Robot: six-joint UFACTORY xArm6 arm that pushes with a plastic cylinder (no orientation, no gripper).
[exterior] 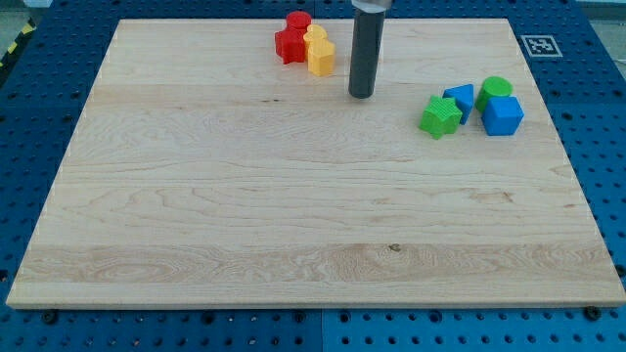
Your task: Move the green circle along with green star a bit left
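The green circle [495,90] stands at the view's right, behind a blue cube [503,115]. The green star [440,116] lies to its left and a little lower, with a small blue block [460,100] between them. My tip [361,95] rests on the board to the left of this cluster, about 60 pixels from the green star and touching no block.
Near the view's top, left of my tip, sit a red star [289,45], a red block [298,21] and two yellow blocks [320,57] bunched together. The wooden board [245,196] is edged by blue pegboard; a marker tag [539,45] sits at the top right.
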